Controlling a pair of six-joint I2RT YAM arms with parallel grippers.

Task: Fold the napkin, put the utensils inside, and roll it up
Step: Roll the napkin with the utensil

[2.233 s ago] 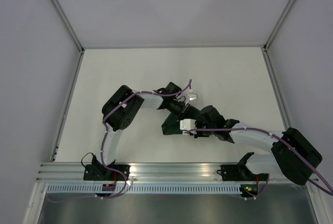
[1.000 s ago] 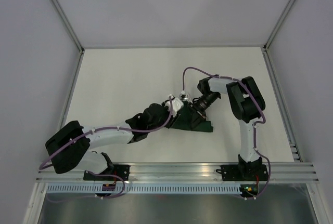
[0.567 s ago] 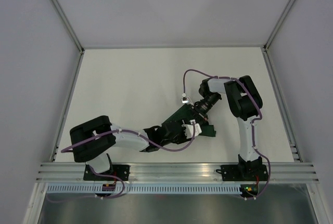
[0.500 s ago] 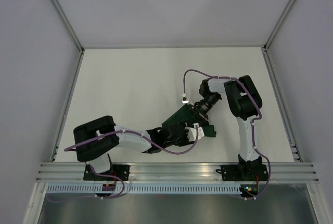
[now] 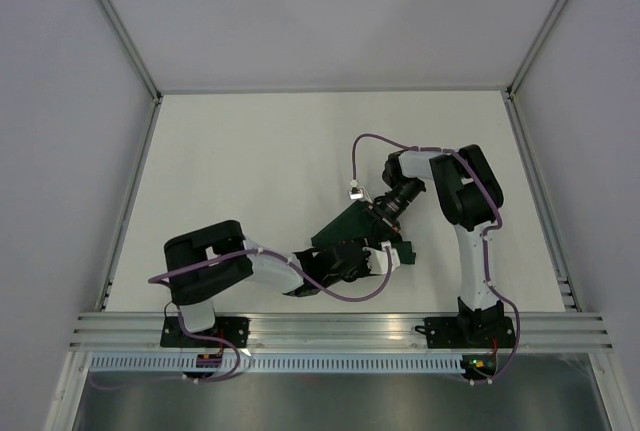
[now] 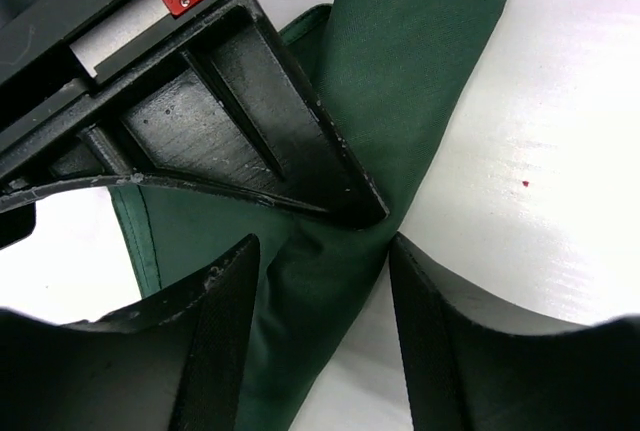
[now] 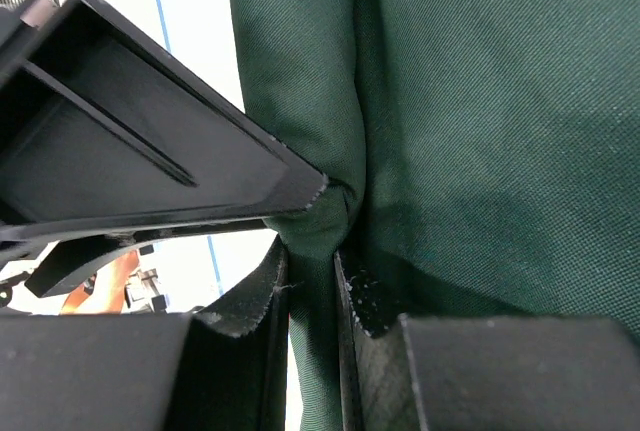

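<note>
Crowding the pinched napkin [image 7: 480,101]: left end effector [image 6: 322,251]

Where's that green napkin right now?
Seen from above, the napkin lies on the table just right of centre, toward the front; the right pincer pinches a fold of it, the left pincer straddles it.

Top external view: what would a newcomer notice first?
Both arms meet at the dark green napkin near the middle of the table. The right gripper pinches a raised fold of it, while the left gripper straddles the ridge with fingers apart.
</note>
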